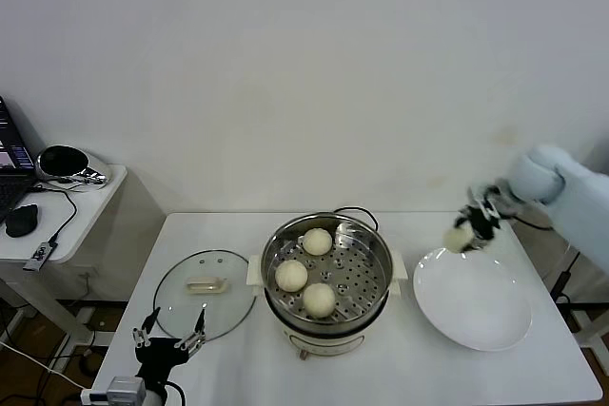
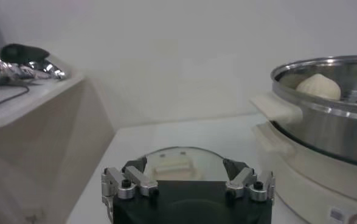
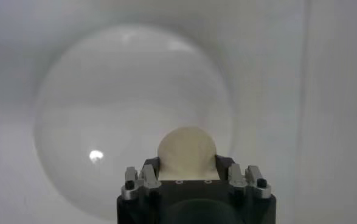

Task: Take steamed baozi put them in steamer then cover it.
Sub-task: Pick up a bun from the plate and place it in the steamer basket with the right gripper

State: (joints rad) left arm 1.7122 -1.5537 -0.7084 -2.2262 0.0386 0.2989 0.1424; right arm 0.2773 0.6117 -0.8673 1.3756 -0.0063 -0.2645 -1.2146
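The right gripper point(image 1: 473, 225) hangs above the far edge of the white plate point(image 1: 476, 316), at about three o'clock from the steamer point(image 1: 326, 278). Its jaws are closed on one bun point(image 1: 459, 238), held clear of the plate; the right wrist view shows the same bun point(image 3: 187, 152) pinched between the fingers with the round plate point(image 3: 105, 109) below it.

Three more buns lie on the perforated tray inside the steamer: one at twelve o'clock point(image 1: 317, 241), one at nine o'clock point(image 1: 291, 275), and one at six o'clock point(image 1: 320, 299). The steamer stands uncovered in the middle of the white table point(image 1: 228, 368).

The glass lid point(image 1: 206, 294) rests flat on the table at nine o'clock from the steamer, just beside it, its cream handle facing up.

The left gripper point(image 1: 169, 338) waits at the near edge of the table, at six o'clock from the lid, its jaws spread wide and holding nothing. From the left wrist view the lid point(image 2: 178, 163) lies just beyond its fingers point(image 2: 129, 181).
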